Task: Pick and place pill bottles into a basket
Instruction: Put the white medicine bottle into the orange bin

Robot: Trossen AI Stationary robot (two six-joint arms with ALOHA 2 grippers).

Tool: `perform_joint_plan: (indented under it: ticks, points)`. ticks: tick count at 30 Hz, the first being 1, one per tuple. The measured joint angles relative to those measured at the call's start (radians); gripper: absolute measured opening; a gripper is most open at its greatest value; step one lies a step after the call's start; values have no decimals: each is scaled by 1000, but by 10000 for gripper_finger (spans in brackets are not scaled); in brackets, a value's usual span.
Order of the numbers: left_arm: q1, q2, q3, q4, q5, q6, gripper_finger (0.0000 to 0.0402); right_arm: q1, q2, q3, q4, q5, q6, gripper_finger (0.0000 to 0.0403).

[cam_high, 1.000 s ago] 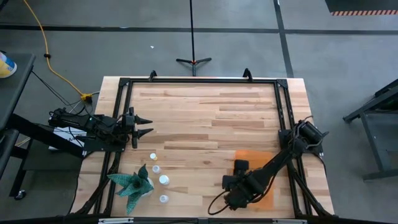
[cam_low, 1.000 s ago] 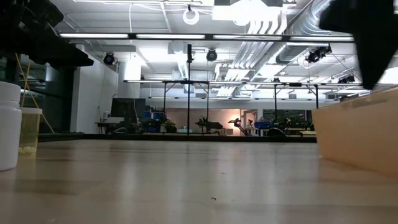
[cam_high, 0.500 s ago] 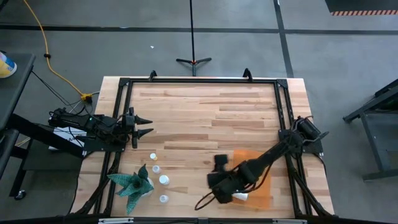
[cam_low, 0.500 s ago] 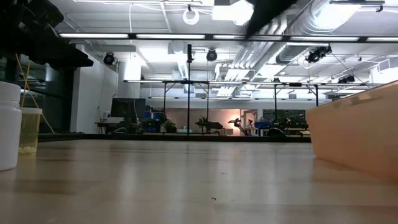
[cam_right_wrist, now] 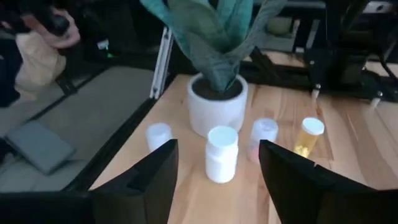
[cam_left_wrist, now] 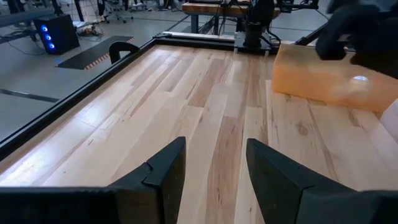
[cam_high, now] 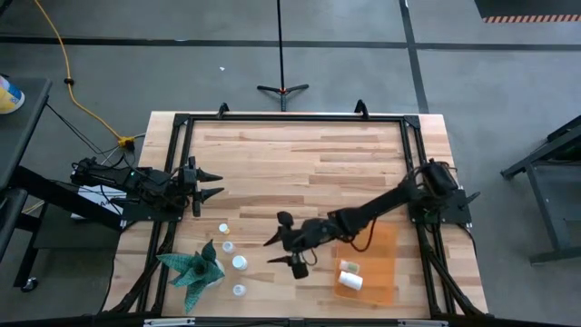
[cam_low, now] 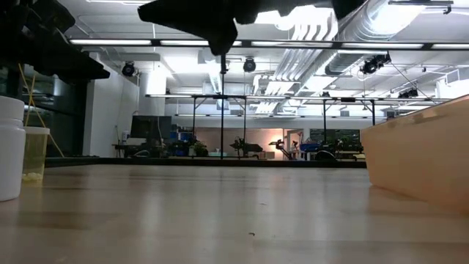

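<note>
My right gripper (cam_high: pixel 283 243) has swung out of the basket (cam_high: pixel 388 272) and now hangs open and empty over the bare wood, pointed at the standing pill bottles (cam_high: pixel 238 262) beside the green plant (cam_high: pixel 192 266). A second ago it was low over the basket; two bottles (cam_high: pixel 349 276) now lie inside, so I judge that drop done and the next pick beginning. My left gripper (cam_high: pixel 207 184) waits open at the table's left edge, unmoved.

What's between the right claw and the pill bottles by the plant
Nothing: in the high view, only bare wood separates the open right claw from the pill bottles beside the plant.
</note>
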Motion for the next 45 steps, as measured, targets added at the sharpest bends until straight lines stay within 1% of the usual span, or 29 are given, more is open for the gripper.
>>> perform_joint_plan:
  ticks: [4,7,10,18,24,29,30,35,37,42,45]
  points:
    - [0,0,0,0,5,0,202,-13,47,16,25,-6,-27,241]
    - [0,0,0,-2,5,0,202,-9,113,85,23,-26,-74,264]
    - [0,0,0,-1,5,0,202,-12,162,157,2,-44,-84,279]
    - [0,0,0,0,2,0,202,-73,302,296,3,-143,-78,280]
    - [0,0,0,0,1,0,202,-98,422,408,0,-251,-60,280]
    - [0,0,0,-2,0,0,202,-98,471,485,-55,-253,-75,280]
    - [0,0,0,-2,0,0,202,-96,471,488,-78,-255,-77,280]
    - [0,0,0,-3,0,0,202,-84,471,486,-88,-235,-101,280]
    - [0,0,0,-3,0,0,202,-79,471,486,-89,-217,-104,279]
    - [0,0,0,-2,0,0,202,-68,471,486,-87,-134,-131,279]
    - [0,0,0,-1,0,0,202,-67,471,486,-80,-114,-138,279]
